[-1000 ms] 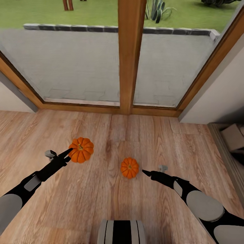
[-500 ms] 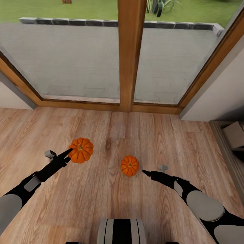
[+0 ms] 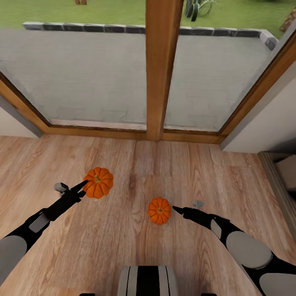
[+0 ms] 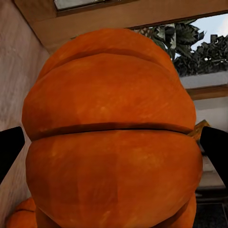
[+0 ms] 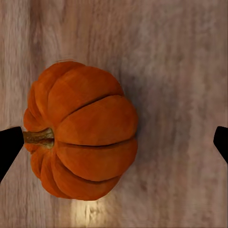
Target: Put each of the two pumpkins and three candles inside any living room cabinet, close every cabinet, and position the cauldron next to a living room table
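— Pumpkins, where are they?
— One pumpkin (image 3: 98, 182) sits at the left gripper (image 3: 83, 188) tips, filling the space between its spread fingers (image 4: 9, 153). The second pumpkin (image 3: 159, 210) lies on the wooden floor (image 3: 123, 246) just beyond the right gripper (image 3: 176, 209).
— Right gripper's state?
— Spread wide, holding nothing; its finger (image 5: 8, 147) sits beside the stem.
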You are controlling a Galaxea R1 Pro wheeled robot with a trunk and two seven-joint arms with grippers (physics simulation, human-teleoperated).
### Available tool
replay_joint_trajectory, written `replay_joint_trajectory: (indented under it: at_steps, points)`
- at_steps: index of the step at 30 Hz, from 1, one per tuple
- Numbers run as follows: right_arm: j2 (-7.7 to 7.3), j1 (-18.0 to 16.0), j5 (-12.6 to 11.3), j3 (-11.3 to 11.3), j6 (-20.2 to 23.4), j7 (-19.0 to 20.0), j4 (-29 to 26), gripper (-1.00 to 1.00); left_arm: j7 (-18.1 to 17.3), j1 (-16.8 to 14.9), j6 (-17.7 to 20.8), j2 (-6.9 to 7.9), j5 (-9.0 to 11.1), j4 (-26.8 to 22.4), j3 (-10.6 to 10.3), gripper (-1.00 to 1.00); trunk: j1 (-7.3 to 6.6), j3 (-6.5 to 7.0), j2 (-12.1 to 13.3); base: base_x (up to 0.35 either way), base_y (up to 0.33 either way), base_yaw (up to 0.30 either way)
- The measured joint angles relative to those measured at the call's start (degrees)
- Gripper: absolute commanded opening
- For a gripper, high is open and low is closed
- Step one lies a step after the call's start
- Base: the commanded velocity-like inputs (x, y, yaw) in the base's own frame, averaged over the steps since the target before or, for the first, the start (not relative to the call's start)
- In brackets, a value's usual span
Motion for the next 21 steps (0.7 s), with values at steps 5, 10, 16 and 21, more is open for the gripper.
replay_joint_trajectory:
  at_steps: [5, 10, 16, 21]
  points:
    - [0.03, 0.0, 0.0, 0.0, 0.0, 0.0, 0.0, 1.0, -0.01, -0.01, 0.01, 0.0, 0.01, -0.01, 0.17, -1.0, 0.0, 0.0, 0.0, 0.142, 0.0, 0.0]
    - [0.04, 0.06, 0.0, 0.0, 0.07, -0.07, 0.08, 1.0, -0.01, -0.01, 0.0, 0.0, 0.01, 0.0, 0.11, -1.0, 0.0, 0.0, 0.0, 0.009, 0.0, 0.0]
    - [0.19, 0.03, -0.03, 0.1, 0.23, -0.77, 0.31, 1.0, -0.01, -0.01, 0.0, 0.0, 0.01, 0.0, 0.12, -1.0, 0.0, 0.0, 0.0, 0.0, 0.0, 0.0]
    - [0.59, 0.04, 0.57, 0.35, 0.22, -5.85, 0.64, 1.0, -0.01, -0.01, 0.0, 0.0, 0.01, 0.0, 0.12, -1.0, 0.0, 0.0, 0.0, 0.0, 0.0, 0.0]
